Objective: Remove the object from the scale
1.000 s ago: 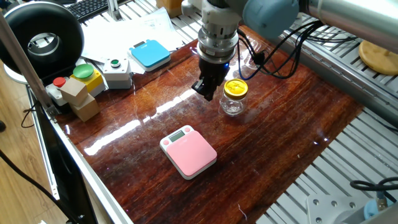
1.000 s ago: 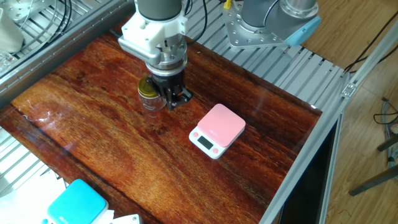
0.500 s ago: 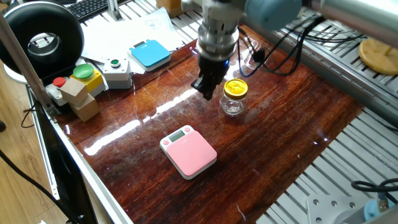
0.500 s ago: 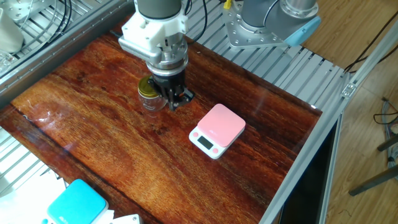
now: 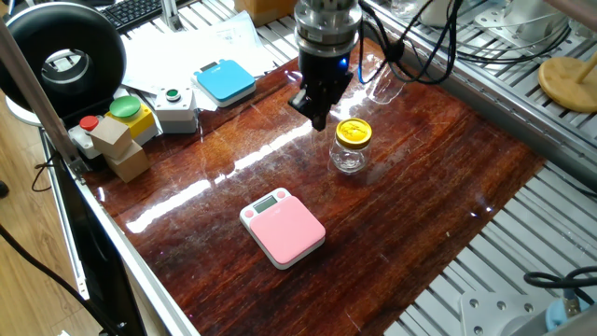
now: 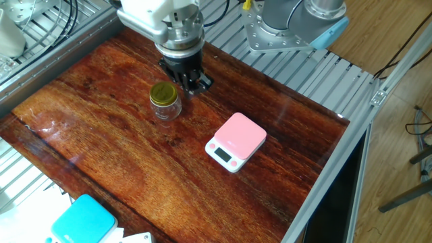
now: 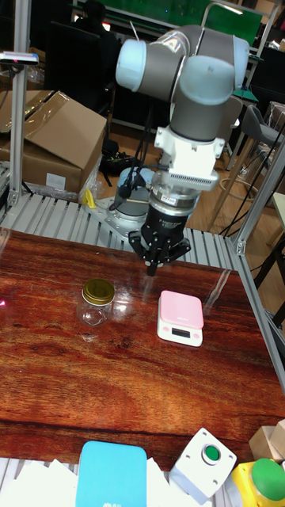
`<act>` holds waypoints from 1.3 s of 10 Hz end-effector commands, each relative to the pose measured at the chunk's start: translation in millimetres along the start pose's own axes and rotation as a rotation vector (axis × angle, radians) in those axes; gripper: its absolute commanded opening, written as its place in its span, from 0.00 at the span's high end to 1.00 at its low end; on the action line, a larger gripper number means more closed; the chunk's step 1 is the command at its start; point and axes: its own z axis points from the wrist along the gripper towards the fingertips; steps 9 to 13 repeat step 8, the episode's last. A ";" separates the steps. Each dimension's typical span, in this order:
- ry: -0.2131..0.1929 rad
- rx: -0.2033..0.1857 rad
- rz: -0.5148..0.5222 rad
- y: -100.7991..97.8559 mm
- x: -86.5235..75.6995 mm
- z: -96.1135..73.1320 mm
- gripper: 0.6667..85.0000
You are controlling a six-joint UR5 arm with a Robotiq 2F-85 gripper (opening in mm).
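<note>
Counter [image 5: 410, 201] of dark polished wood carries everything, and the pink scale [image 5: 284, 227] near its middle serves as the landmark. Above and beyond the scale, toward the far edge, hangs the arm with its pincer [image 5: 315, 109], which has risen over the last second: it was low beside the jar and now sits clearly higher, well clear of the wood in the tall fixed view. Its fingers look drawn close together and hold nothing, though how narrow the gap is I cannot tell from these angles. The scale's top is bare, its grey display facing the counter's near edge. The jar [image 5: 351, 146], clear glass with a shiny gold lid, stands upright on the wood, well apart from the scale on its far side and just beside the spot under the pincer; it has not shifted while the arm lifted. Farther from the scale, off the wood, lie a blue scale [image 5: 225, 81] and a box with coloured buttons [image 5: 125, 117], neither involved. Judged from this layout, the task looks done: the jar is off the scale and released, and the rise reads as a retreat. Only clearing the arm away seems left.
</note>
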 end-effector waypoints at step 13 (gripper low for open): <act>-0.015 0.014 0.024 -5.5 -2.2 -1.7 1.00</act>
